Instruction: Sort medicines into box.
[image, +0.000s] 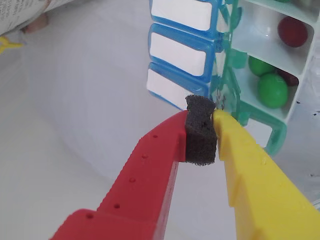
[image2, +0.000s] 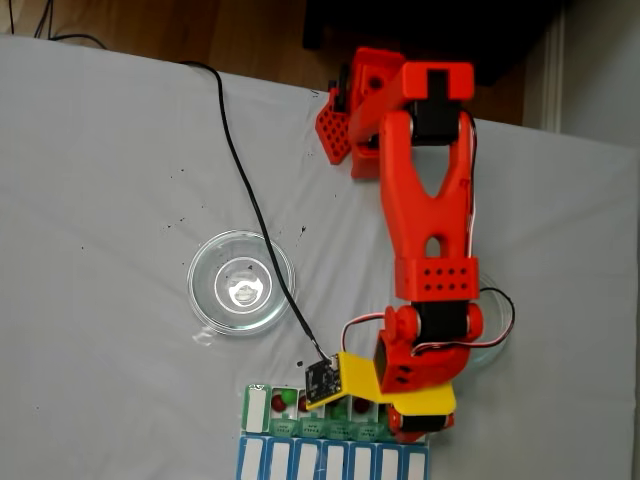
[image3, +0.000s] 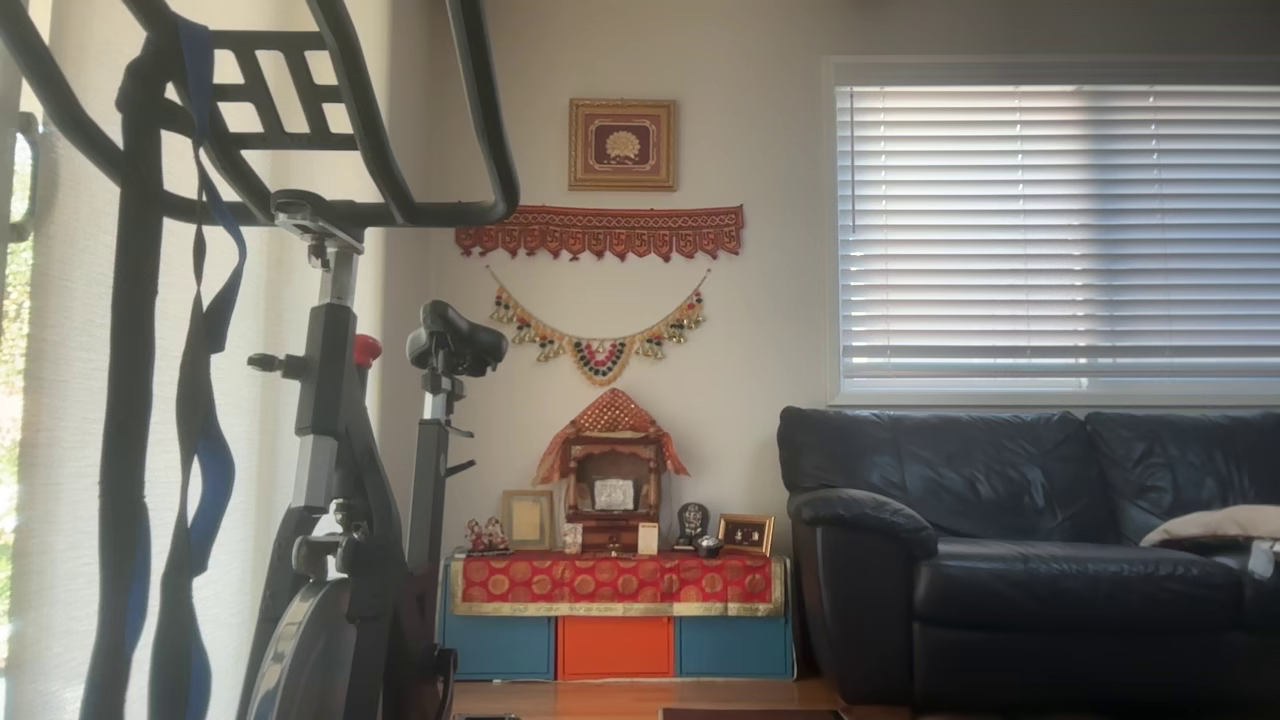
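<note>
The end effector (image: 209, 131) is clenched, red and yellow fingers pinching only their black foam pad (image: 201, 131). It hovers beside the box (image: 265, 60), whose open compartments hold green and dark red medicines (image: 272, 90).

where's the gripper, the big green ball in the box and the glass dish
gripper (image: 202, 131), wrist view, black foam pad pinched between the red and yellow fingertips
green ball (image: 273, 90), wrist view, middle of its glossy surface, inside an open white compartment
glass dish (image2: 241, 283), fixed view, clear bottom of the dish

The hand (image: 215, 135) points downward, its red and yellow fingers closed together.
</note>
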